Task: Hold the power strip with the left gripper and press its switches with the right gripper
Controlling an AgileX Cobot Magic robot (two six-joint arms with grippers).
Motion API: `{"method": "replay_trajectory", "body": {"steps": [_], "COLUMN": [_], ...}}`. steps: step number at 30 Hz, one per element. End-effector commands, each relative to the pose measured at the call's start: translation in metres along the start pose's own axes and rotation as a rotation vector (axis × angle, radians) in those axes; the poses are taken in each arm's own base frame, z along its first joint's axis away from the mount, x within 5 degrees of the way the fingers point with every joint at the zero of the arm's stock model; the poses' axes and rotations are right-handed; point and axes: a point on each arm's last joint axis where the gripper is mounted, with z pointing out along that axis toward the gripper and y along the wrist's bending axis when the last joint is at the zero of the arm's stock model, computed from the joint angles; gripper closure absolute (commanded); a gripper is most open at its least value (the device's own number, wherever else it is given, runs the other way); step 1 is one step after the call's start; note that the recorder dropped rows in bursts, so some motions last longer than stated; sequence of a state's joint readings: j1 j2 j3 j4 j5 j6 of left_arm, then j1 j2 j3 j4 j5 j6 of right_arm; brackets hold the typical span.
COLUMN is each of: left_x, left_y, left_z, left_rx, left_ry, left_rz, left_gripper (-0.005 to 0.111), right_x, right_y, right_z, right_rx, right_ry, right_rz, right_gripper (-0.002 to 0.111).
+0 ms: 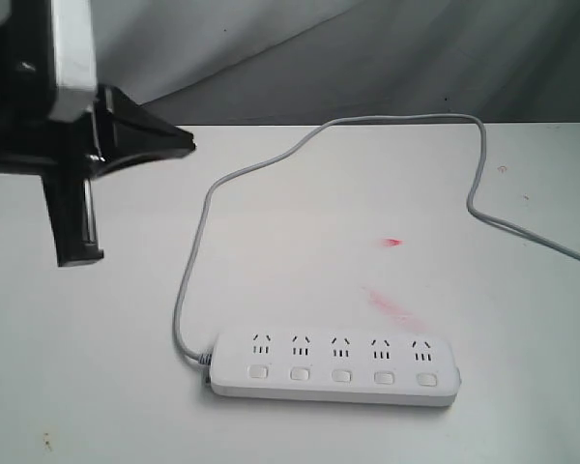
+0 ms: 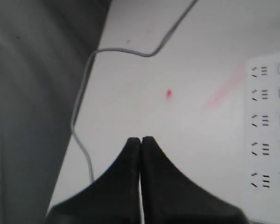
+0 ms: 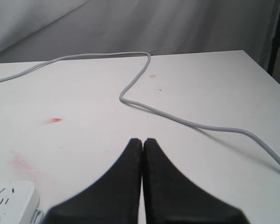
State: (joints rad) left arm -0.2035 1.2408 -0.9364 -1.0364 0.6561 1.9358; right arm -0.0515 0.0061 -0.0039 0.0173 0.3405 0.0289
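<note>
The white power strip (image 1: 333, 366) lies flat near the table's front edge, its five square switches (image 1: 342, 374) in a row below the sockets. Its grey cord (image 1: 198, 242) loops back across the table and off to the right. My left gripper (image 1: 179, 142) hangs high at the upper left, far from the strip, shut and empty. The left wrist view has its tips (image 2: 141, 140) closed over bare table, with the strip (image 2: 269, 135) off to one side. My right gripper (image 3: 143, 141) is shut and empty above bare table; one end of the strip (image 3: 11, 198) shows at the corner.
Red smears (image 1: 394, 305) and a small red spot (image 1: 393, 242) mark the white table (image 1: 87, 367) behind the strip. A grey cloth backdrop (image 1: 387, 58) hangs beyond the far edge. The cord (image 3: 186, 122) crosses the table ahead of the right gripper.
</note>
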Motion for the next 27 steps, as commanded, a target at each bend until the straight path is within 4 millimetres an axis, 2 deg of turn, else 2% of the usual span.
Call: {"method": "replay_trajectory", "body": {"steps": [1,4,5,8,20,23,25,27], "left_x": [-0.023,-0.036,-0.04,-0.05,-0.07,-0.069,-0.065,-0.061], "left_y": [-0.001,-0.006,-0.008,-0.012,-0.026,-0.03,-0.032,-0.029], "left_z": [-0.03,-0.051,-0.058,-0.075,-0.116,-0.125,-0.131,-0.139], "left_rx": [-0.087,-0.105,-0.108,-0.126,-0.204,-0.249,-0.285,-0.387], "left_ry": [-0.072,-0.134,-0.16,-0.218,-0.318,-0.268,-0.224,-0.211], "left_rz": [-0.156,-0.376,-0.503,-0.636,-0.549,-0.462,-0.497,-0.633], "left_gripper": [0.106,0.106,0.106,0.106,0.106,0.106,0.106,0.106], "right_x": [0.0,0.0,0.0,0.0,0.0,0.0,0.0,0.0], "right_y": [0.0,0.0,0.0,0.0,0.0,0.0,0.0,0.0], "right_z": [0.0,0.0,0.0,0.0,0.0,0.0,0.0,0.0], "right_rx": [0.007,0.007,0.007,0.007,0.007,0.007,0.007,0.007], "right_ry": [-0.009,-0.009,-0.009,-0.009,-0.009,-0.009,-0.009,-0.009], "right_rz": [0.008,0.008,0.008,0.008,0.006,0.006,0.006,0.006], "right_gripper": [0.108,0.108,0.108,0.108,0.108,0.108,0.108,0.108]}}
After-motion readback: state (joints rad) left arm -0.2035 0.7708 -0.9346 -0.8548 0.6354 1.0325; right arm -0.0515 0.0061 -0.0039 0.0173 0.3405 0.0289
